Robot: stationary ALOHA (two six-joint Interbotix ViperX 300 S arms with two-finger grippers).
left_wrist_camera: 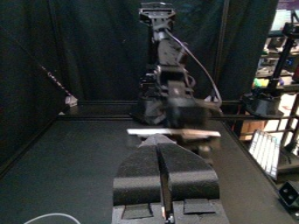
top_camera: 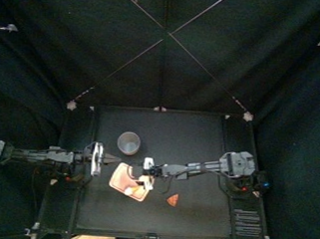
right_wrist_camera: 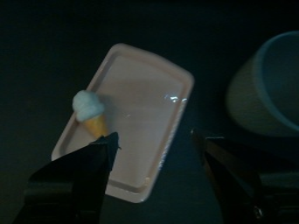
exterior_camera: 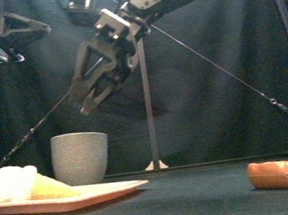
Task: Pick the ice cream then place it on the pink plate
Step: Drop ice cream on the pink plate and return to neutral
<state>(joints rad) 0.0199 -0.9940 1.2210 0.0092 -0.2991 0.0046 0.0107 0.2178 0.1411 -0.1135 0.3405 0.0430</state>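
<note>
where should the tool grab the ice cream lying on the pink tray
Grip the ice cream across its cone, just behind the white scoop, coming straight down from above. It lies on its side on the pink tray, so the cone's long sides are exposed, and the right tool, jaws open, hangs over the tray.

Booth closed in w/ black curtains. Back curtain (top_camera: 163,52) fills upper half of top view, plain and dark, soft vertical folds in front view. Side curtains (top_camera: 24,106) hang on L and R of table. Small black table (top_camera: 202,128), matte top, faint sheen. Lighting dim overall.
</note>
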